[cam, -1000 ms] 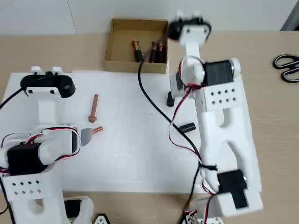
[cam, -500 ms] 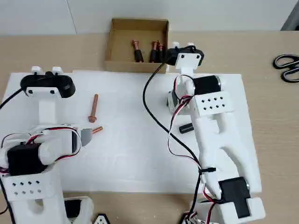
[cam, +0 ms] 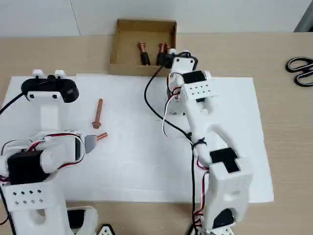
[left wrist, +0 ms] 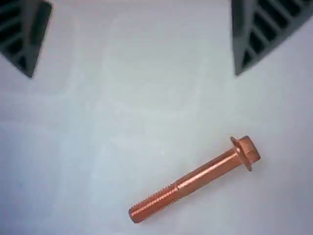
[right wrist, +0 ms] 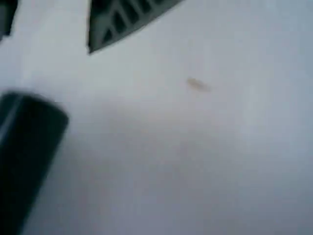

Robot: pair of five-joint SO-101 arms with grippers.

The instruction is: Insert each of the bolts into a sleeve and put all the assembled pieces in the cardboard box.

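Note:
Two copper bolts lie on the white foam sheet [cam: 127, 161]: one bolt [cam: 98, 113] lies free, the other bolt [cam: 101, 136] sits right at my left gripper [cam: 92, 142]. In the left wrist view that bolt [left wrist: 195, 178] lies flat just outside the open left gripper [left wrist: 137, 39], touching neither finger. My right arm [cam: 195, 93] stretches over the sheet just in front of the cardboard box [cam: 120, 49], which holds assembled pieces [cam: 143, 53]. The right gripper [right wrist: 49, 19] is open above the foam, and a black sleeve [right wrist: 24, 156] lies close beside it.
Scissors [cam: 301, 68] lie on the wooden table at the far right. The right arm's cables [cam: 166, 117] trail across the middle of the sheet. The foam between the two arms holds the free bolt.
The right arm has drawn back from beyond the box and swung left, so its wrist is now low over the sheet, close beside a black sleeve. The left arm has not moved.

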